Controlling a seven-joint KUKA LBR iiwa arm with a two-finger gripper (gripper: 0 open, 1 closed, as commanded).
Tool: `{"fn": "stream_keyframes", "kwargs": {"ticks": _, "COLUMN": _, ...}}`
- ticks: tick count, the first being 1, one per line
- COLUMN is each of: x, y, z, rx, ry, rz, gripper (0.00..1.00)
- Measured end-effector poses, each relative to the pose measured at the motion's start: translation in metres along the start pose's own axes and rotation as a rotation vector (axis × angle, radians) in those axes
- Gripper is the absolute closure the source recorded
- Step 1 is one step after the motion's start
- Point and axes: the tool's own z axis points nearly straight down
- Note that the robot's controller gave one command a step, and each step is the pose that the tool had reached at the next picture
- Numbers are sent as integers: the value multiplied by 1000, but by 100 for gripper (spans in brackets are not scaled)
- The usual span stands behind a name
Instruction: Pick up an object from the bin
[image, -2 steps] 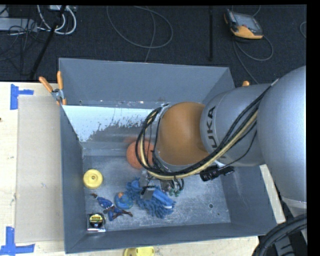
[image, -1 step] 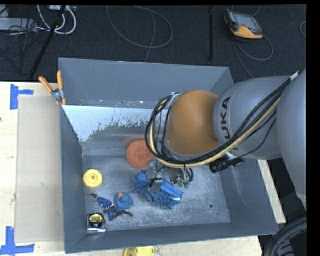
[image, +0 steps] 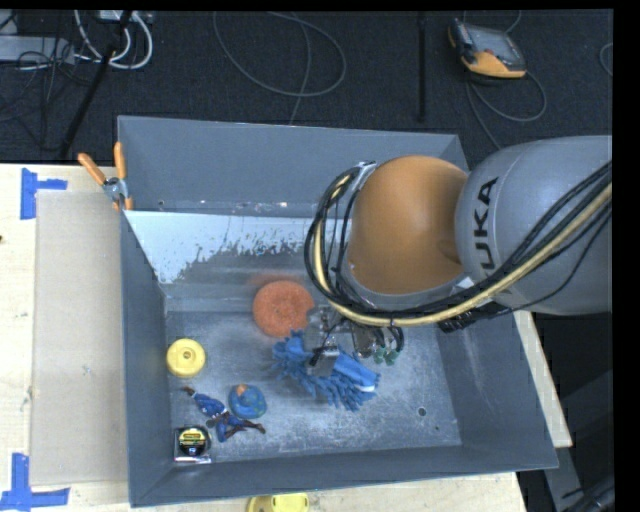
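Hand (image: 332, 350) over bristly blue brush (image: 350, 381), orange disc (image: 281, 306)

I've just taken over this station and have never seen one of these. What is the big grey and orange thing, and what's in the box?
One camera looks down into a grey metal bin from above and slightly to one side. The big grey shape with the orange cover is the robot arm, reaching in from the right; the cables belong to it. Its jaws are down at a blue bristly thing near the bin's middle; I cannot tell whether it is gripped. Just behind lies an orange round pad. To the left are a yellow disc, a small blue-green toy and, in the front corner, a yellow-and-black tape measure.
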Motion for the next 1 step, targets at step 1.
{"fn": "stream_keyframes", "kwargs": {"ticks": 1, "x": -22, "y": 9, "z": -35, "rx": -2, "ry": -10, "rz": -21, "gripper": 100}}
